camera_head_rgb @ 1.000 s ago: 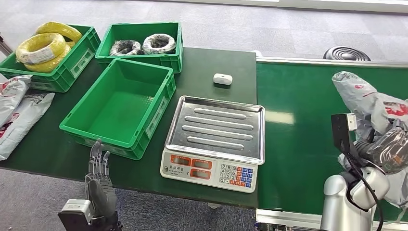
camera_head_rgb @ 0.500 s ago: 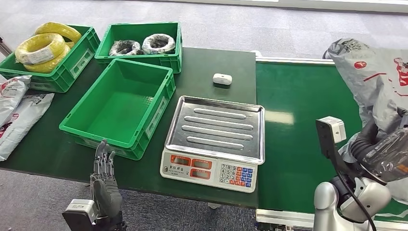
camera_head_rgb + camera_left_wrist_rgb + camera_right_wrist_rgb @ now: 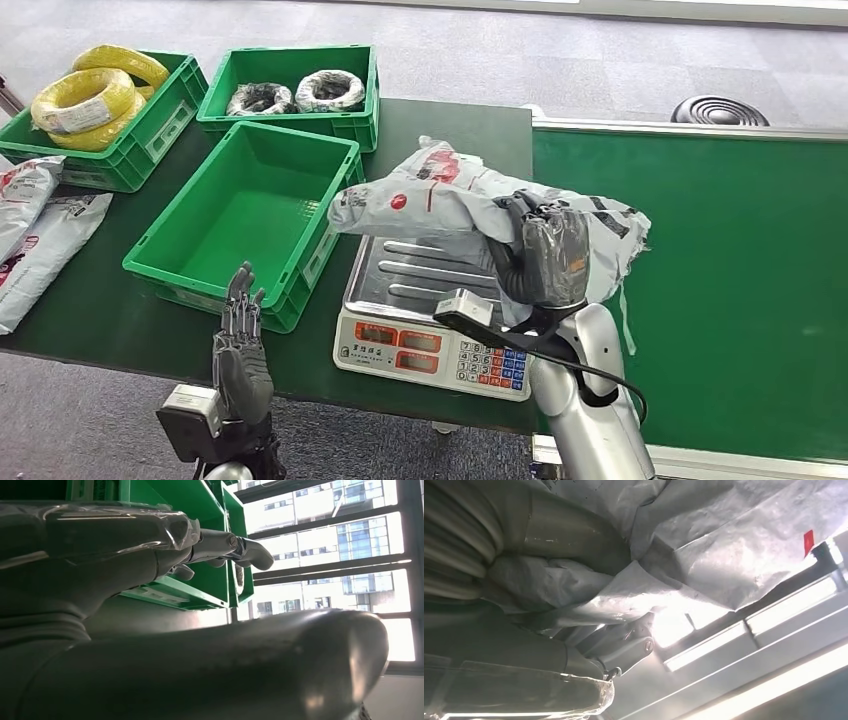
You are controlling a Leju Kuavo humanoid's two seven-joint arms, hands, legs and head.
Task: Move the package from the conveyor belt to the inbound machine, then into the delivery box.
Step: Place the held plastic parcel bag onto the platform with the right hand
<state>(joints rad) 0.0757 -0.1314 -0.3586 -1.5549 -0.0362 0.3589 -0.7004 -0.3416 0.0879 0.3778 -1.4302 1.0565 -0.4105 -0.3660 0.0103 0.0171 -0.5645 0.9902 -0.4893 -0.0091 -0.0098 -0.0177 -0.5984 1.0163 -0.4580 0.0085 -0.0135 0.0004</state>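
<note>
Holding the grey package (image 3: 450,195) over the scale (image 3: 445,290), I have my right hand (image 3: 545,255) closed on its right part so the bag hangs flat above the steel tray, ready, as I judge it, to be lowered for weighing; whether it already touches the tray I cannot tell. Going from big to small: one conveyor belt (image 3: 720,260) runs off to my right, bare where I can see it, and one dark table (image 3: 440,130) carries everything else. Three green bins sit on it: the nearest empty bin (image 3: 250,215) just beside the scale, which I take for the delivery box, placed close so the next move is short; one bin with yellow coils (image 3: 95,105); one bin with dark coils (image 3: 295,90). Two more grey bags (image 3: 35,225) lie at the table's far left edge. My left hand (image 3: 240,345) stands upright before the table edge, fingers straight and apart, holding nothing, waiting clear of the empty bin.
</note>
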